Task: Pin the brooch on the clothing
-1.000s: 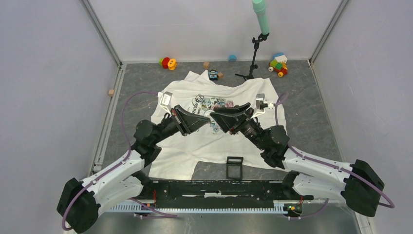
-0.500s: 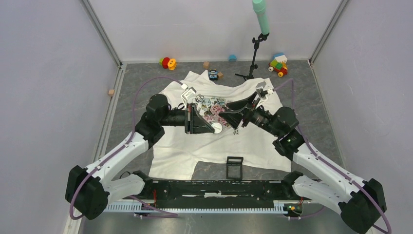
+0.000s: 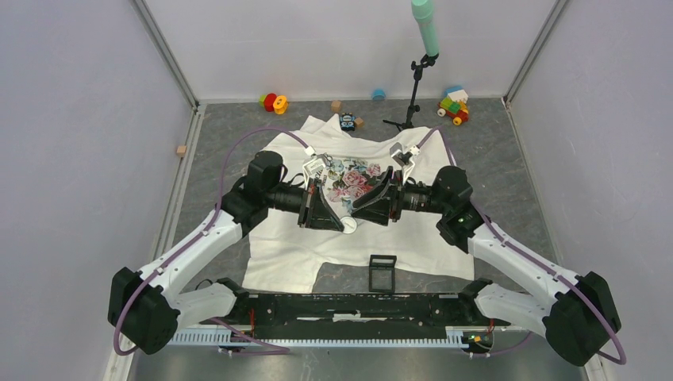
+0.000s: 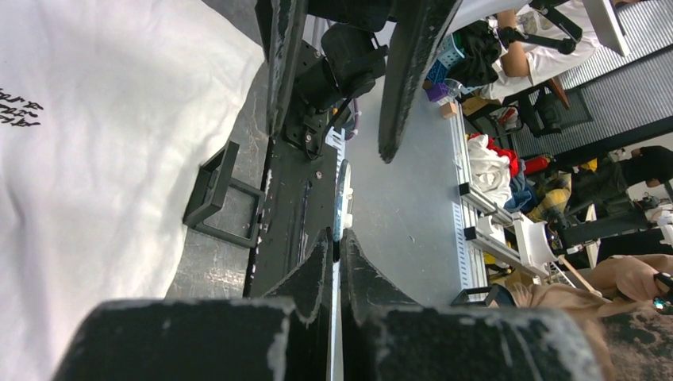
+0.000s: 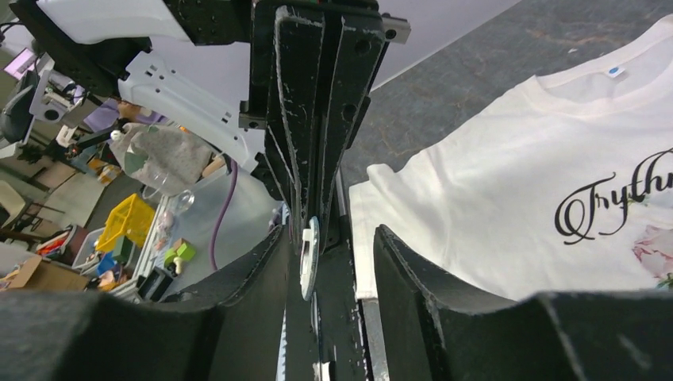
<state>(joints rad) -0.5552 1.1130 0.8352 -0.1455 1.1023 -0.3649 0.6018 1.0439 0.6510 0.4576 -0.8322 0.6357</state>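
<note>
The white T-shirt (image 3: pixel 290 248) with its rose print (image 3: pixel 355 178) lies flat on the grey table; it also shows in the left wrist view (image 4: pixel 87 159) and the right wrist view (image 5: pixel 508 182). My left gripper (image 3: pixel 341 221) points right above the shirt and is shut on the brooch (image 3: pixel 348 226), a small pale disc seen edge-on in the left wrist view (image 4: pixel 342 198). My right gripper (image 3: pixel 359 213) faces it, open. In the right wrist view the brooch (image 5: pixel 309 255) sits between the right gripper's (image 5: pixel 329 258) spread fingers, nearer the left one; I cannot tell if they touch.
A black square frame holder (image 3: pixel 382 272) stands at the shirt's near hem. A small black-and-blue toy (image 3: pixel 347 121), a microphone stand (image 3: pixel 413 99), coloured toys (image 3: pixel 274 101) (image 3: pixel 453 105) and wooden cubes lie along the back wall.
Both arms have swung from meeting tip to tip above the print to pointing straight at each other. The pale disc has come into view at the left fingertips, and the right fingers are spread on either side of it.
</note>
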